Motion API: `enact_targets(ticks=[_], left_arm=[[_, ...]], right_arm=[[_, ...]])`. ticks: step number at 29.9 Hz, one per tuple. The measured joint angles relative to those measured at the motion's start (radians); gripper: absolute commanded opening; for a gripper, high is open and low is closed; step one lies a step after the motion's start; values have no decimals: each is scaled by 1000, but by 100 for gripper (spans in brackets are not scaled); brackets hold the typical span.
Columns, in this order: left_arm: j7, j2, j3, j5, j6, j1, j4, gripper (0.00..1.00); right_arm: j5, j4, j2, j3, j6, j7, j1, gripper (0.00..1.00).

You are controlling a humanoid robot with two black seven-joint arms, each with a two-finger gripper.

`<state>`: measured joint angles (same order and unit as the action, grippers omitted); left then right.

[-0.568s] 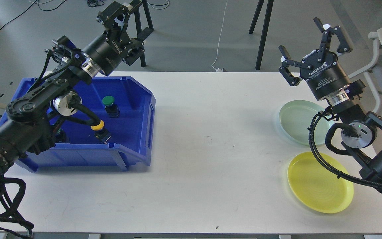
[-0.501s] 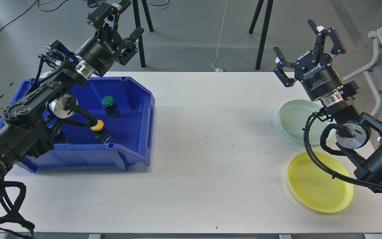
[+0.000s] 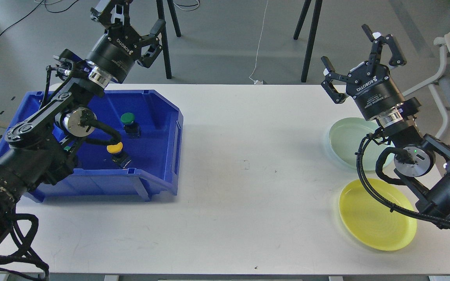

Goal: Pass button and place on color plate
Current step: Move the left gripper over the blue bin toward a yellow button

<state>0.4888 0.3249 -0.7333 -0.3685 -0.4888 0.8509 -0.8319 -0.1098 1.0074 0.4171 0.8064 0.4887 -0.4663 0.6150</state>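
Yellow buttons (image 3: 114, 148) and green buttons (image 3: 127, 118) sit inside the blue bin (image 3: 158, 156) at table left. Left gripper (image 3: 129, 17) and right gripper (image 3: 359, 48): both raised, fingers spread wide, holding nothing. Green plate (image 3: 346, 136) and yellow plate (image 3: 369, 222) lie at right

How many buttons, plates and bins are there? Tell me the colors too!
Buttons: 4, 2 green buttons and 2 yellow buttons, all in the bin
Plates: 2, pale green plate and yellow plate
Bins: 1, blue bin
Total: 7
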Motion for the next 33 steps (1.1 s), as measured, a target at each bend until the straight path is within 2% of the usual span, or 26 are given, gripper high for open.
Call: enact_targets(ticks=[4,9,12,15,21,24,33], left_arm=[[0,25,-41,3,0,-71,-164,100],[0,62,-51,1,0,-95,-263,100],[0,79,-42,-29,0,-78,-293,100],[0,135,-1,-124,0,0,-308,100],[0,357,365,-284,1,262,-417,100],[0,441,551,-378,37,391,-469,100],[0,560,918,-610,70,649,-470,100]], right_arm=[[1,1,0,-2,0,0,-5,99],[2,4,7,2,0,-1,-9,99],[2,3,13,5,0,-1,-23,99],[1,-4,15,7,0,-2,-31,99],[-2,-24,14,1,0,-1,-34,99],[-2,-39,9,0,0,-1,-37,99],[-1,-42,2,3,0,-3,-69,99]])
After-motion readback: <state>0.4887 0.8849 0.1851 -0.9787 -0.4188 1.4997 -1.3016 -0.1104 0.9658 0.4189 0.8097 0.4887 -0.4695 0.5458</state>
